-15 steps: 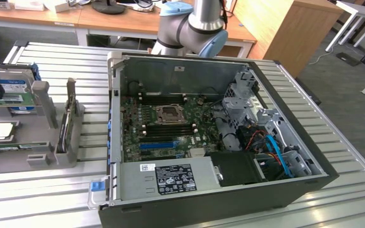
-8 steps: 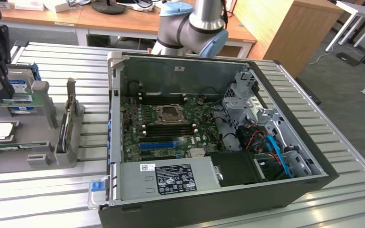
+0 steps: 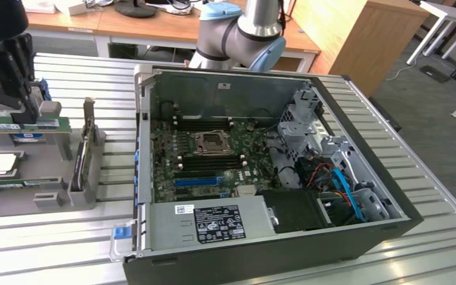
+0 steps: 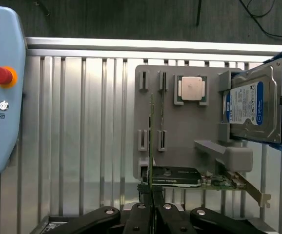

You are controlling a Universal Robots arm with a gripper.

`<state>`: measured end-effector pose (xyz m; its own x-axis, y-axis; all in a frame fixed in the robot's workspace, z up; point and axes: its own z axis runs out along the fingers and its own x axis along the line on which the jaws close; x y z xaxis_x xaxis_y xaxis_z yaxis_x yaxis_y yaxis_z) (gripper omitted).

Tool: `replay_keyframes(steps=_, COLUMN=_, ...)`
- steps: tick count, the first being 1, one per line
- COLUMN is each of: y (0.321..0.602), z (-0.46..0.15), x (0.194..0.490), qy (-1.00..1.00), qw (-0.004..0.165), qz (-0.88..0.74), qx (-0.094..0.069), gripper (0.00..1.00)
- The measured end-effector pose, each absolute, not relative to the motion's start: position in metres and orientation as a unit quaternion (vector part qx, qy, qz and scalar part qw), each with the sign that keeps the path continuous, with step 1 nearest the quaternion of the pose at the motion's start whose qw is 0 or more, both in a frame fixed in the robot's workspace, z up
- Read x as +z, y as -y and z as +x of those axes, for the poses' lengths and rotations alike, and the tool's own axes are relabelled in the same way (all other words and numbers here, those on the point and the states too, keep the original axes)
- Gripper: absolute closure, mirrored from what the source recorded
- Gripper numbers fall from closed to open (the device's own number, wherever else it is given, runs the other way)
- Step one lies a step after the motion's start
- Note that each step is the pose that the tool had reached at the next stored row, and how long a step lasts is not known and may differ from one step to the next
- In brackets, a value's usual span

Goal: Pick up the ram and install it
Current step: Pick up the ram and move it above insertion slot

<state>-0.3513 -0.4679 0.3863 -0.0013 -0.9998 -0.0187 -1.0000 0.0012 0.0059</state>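
Green, flat ram strip point(image 4: 151, 141) is clamped edge-on between the black pincer point(image 4: 151, 204).

Wooden desks point(image 3: 133, 27) and a wooden cabinet point(image 3: 355, 35) stand behind the ribbed metal counter point(image 3: 418, 249). Grey floor point(image 3: 422, 98) lies beyond.

Open black computer case point(image 3: 291, 261); at the exterior view's left, black gripper point(image 3: 24, 116) above grey parts tray point(image 3: 50, 199), apparently clasping slim green ram strip point(image 3: 50, 123).
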Motion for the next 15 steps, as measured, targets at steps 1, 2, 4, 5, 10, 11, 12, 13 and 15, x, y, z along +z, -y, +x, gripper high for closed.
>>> replay_keyframes(steps=1, y=0.468, z=-0.349, x=0.386, qy=-0.708, qw=0.004, qz=-0.707, qx=0.009, gripper=0.88)
replay_keyframes(steps=2, y=0.468, z=-0.346, x=0.386, qy=-0.707, qw=0.004, qz=-0.707, qx=0.009, gripper=0.88)
replay_keyframes(steps=4, y=0.468, z=-0.340, x=0.386, qy=-0.707, qw=0.004, qz=-0.707, qx=0.009, gripper=0.88)
replay_keyframes(steps=5, y=0.468, z=-0.337, x=0.386, qy=-0.708, qw=0.004, qz=-0.707, qx=0.009, gripper=0.88)
replay_keyframes(steps=10, y=0.468, z=-0.320, x=0.386, qy=-0.707, qw=0.004, qz=-0.707, qx=0.009, gripper=0.88)
replay_keyframes(steps=11, y=0.468, z=-0.316, x=0.386, qy=-0.707, qw=0.004, qz=-0.707, qx=0.009, gripper=0.88)
replay_keyframes(steps=12, y=0.468, z=-0.312, x=0.386, qy=-0.707, qw=0.005, qz=-0.707, qx=0.009, gripper=0.88)
replay_keyframes(steps=13, y=0.468, z=-0.308, x=0.386, qy=-0.707, qw=0.005, qz=-0.707, qx=0.009, gripper=0.88)
replay_keyframes(steps=15, y=0.468, z=-0.302, x=0.386, qy=-0.707, qw=0.004, qz=-0.707, qx=0.009, gripper=0.88)
